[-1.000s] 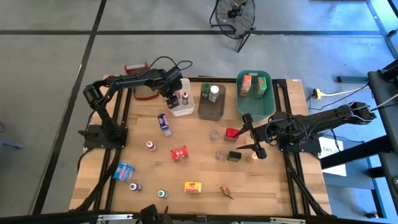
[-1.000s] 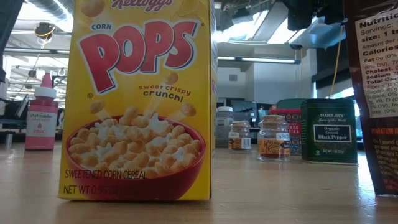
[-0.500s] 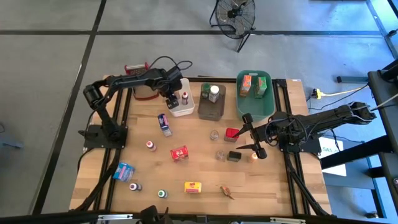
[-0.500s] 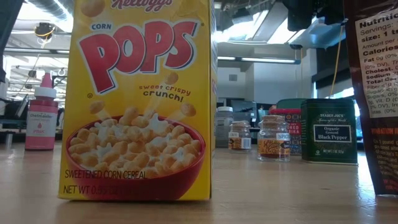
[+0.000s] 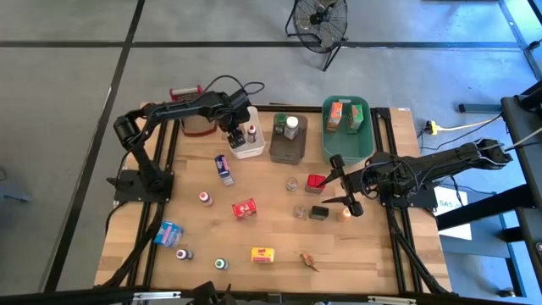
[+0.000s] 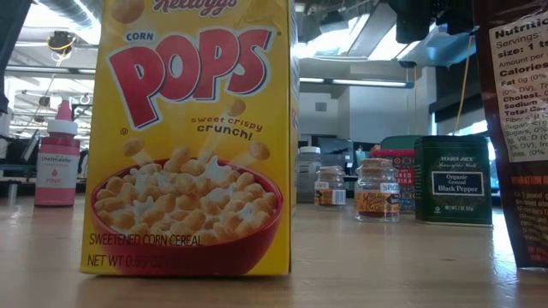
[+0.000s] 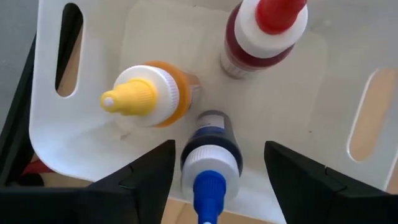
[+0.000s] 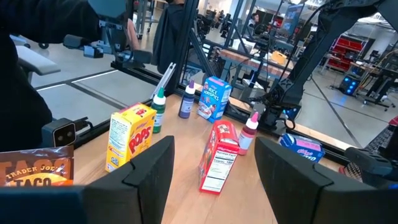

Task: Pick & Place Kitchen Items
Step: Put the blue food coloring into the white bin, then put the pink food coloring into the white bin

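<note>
Grey concrete floor (image 5: 68,127) with dark seams, black floor fan (image 5: 319,19), possibly fluorescent ceiling lights (image 6: 330,81) beyond.

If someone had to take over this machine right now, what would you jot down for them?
Left gripper: open over the white tub, straddling a blue-capped bottle that stands beside a yellow-capped bottle and a red-capped bottle.
Right gripper: open, empty, above the table's right side.
Done: three bottles in the white tub, boxes in the green tub.
Left: many boxes, bottles and jars scattered on the table.
</note>
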Motion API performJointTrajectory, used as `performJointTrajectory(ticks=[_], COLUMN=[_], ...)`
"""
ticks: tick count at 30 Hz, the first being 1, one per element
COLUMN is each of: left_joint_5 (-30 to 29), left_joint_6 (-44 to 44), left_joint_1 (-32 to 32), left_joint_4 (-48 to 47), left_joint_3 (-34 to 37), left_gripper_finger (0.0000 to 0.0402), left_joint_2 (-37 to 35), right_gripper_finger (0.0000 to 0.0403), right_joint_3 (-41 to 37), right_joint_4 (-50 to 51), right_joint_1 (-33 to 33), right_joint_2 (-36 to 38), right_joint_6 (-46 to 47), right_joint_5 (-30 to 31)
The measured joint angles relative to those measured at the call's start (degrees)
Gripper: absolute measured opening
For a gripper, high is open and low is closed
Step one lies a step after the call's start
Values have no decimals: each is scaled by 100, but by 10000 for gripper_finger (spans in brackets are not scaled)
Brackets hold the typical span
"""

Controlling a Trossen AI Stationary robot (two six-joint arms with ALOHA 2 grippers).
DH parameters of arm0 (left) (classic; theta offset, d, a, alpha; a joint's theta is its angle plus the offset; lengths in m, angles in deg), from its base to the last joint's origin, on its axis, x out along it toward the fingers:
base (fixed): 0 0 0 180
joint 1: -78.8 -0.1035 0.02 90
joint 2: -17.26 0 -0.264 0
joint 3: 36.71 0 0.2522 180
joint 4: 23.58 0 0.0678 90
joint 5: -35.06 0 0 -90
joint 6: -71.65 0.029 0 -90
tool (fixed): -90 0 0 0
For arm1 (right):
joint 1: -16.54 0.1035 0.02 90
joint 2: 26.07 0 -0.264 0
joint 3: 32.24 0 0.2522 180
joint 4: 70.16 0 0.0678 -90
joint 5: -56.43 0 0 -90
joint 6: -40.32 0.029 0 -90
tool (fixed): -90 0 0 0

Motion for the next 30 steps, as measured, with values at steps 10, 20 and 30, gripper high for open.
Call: performJointTrajectory(ticks=[10,20,30], left_joint_5=[-68,-60,-311], left_joint_6=[-110,-68,-207], left_joint_1=[0,17,17], left_joint_4=[-67,-155,-136], left_joint_3=[-2,-2,-2], left_gripper_finger=[274,277,277], left_joint_2=[0,0,0], right_gripper_finger=[224,224,224], right_joint_3=[0,0,0], right_joint_4=[14,13,13], right_joint_1=[0,-2,0], right_joint_2=[0,0,0], right_joint_6=[0,-2,-2], right_joint_5=[-2,-7,-13])
